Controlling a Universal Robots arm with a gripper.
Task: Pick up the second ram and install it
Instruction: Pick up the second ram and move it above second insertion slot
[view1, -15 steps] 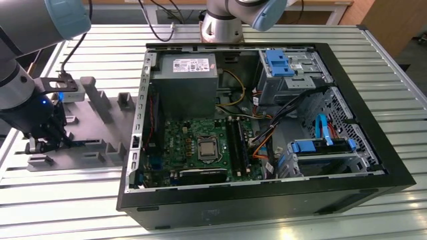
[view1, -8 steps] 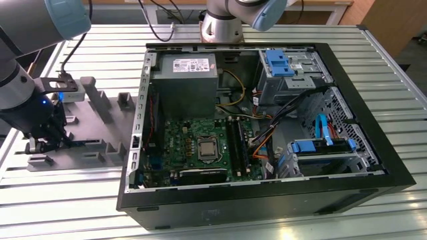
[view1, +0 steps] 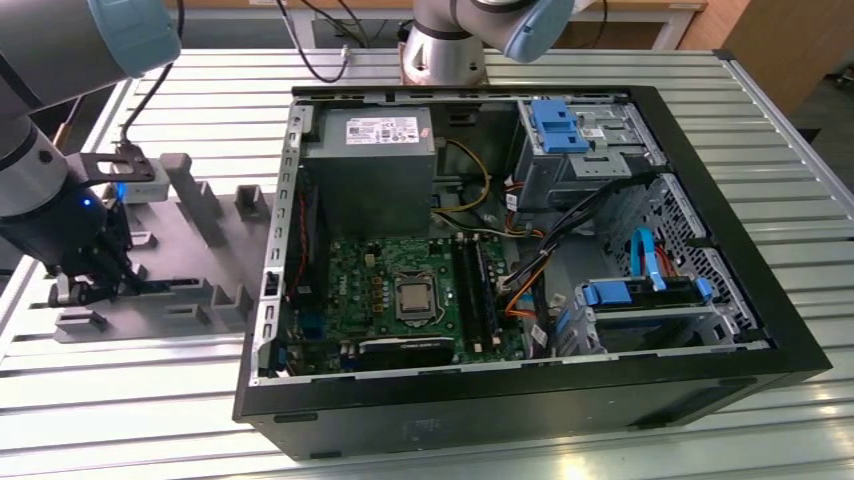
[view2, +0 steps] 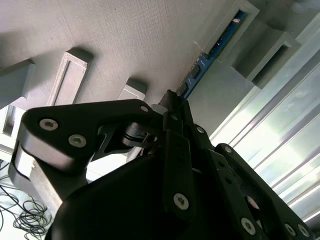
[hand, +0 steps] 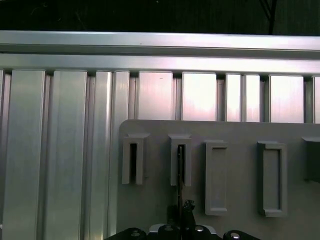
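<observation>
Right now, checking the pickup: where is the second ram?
In the second wrist view the second ram stands on edge in slots of the grey fixture, at the pincer; the fixture sits at the exterior view's left, beside the computer case.

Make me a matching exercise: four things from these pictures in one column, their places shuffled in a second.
1. second ram
2. gripper
3. power supply
4. computer case

A. on the table, side open, exterior view's right
B. on edge in the grey fixture's slotted blocks
C. over the grey fixture, exterior view's left
D. inside the case, in a corner

Pairs: 1-B, 2-C, 3-D, 4-A
</observation>
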